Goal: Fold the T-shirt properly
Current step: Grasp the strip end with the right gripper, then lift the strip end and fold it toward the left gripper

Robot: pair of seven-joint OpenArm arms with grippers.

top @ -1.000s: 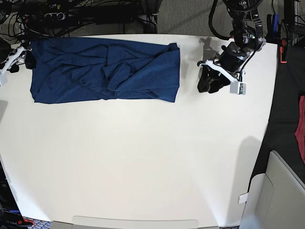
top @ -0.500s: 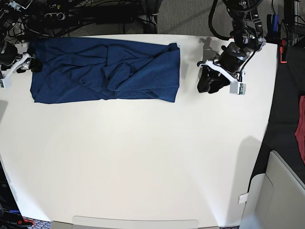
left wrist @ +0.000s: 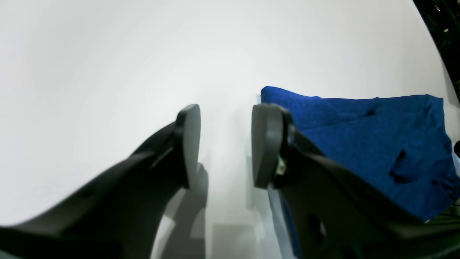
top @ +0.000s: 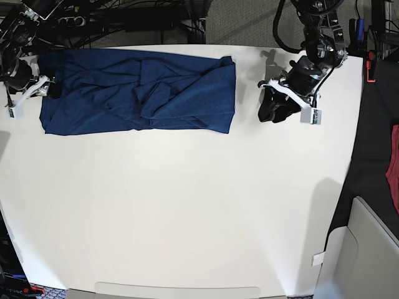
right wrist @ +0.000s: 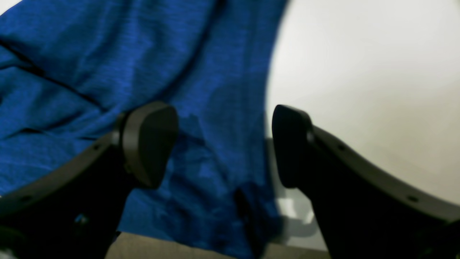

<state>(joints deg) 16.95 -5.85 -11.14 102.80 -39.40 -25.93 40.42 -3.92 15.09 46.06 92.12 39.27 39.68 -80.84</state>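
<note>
The T-shirt (top: 143,93) lies folded into a long navy band across the far left of the white table (top: 187,205), creased in the middle. My right gripper (top: 52,90) is at its left end. In the right wrist view the gripper (right wrist: 221,115) is open wide, with the T-shirt (right wrist: 107,54) edge lying under the gap and nothing pinched. My left gripper (top: 270,113) hovers over bare table just right of the shirt's right end. In the left wrist view this gripper (left wrist: 226,111) is open and empty, with the T-shirt (left wrist: 377,140) off to its right.
Cables and a power strip (top: 68,22) run behind the table's far edge. A reddish cloth (top: 394,168) hangs at the right border. A beige bin (top: 368,255) stands at the lower right, off the table.
My right gripper has moved in from the table's left edge onto the shirt's left end. The left arm and the shirt have not moved.
</note>
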